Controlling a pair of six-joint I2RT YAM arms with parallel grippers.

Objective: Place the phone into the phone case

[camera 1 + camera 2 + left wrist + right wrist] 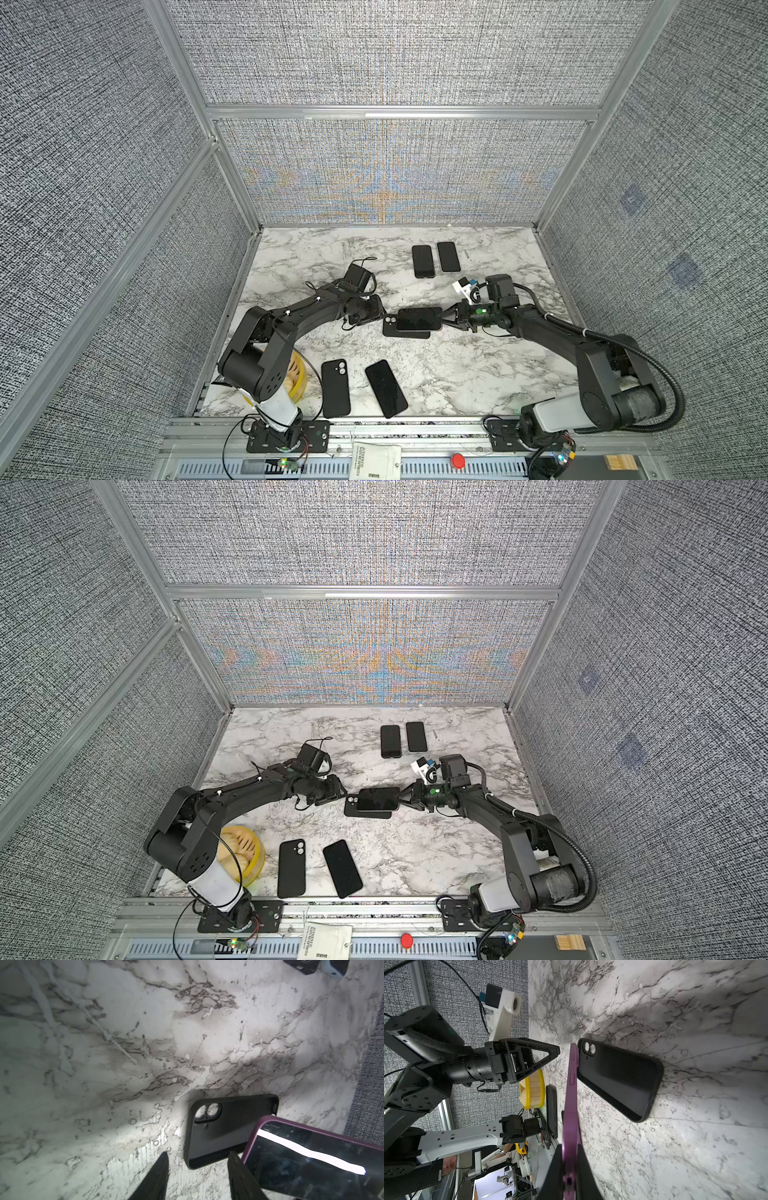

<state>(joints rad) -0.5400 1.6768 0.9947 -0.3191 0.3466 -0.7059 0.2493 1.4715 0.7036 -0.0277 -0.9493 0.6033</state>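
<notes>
Phone hangs over the case, which lies flat mid-table; right gripper pinches the phone's right end, arm stretched low from the near right corner; left gripper sits just off the phone's other end, jaws parted, gripping nothing.

Purple-edged phone over flat black case, apparently hollow side up

Two arms are reaching over one marble table. Two black cases are lying on it, three dark phones are lying flat too, one purple-rimmed phone is being held, and one yellow basket is sitting there
</notes>
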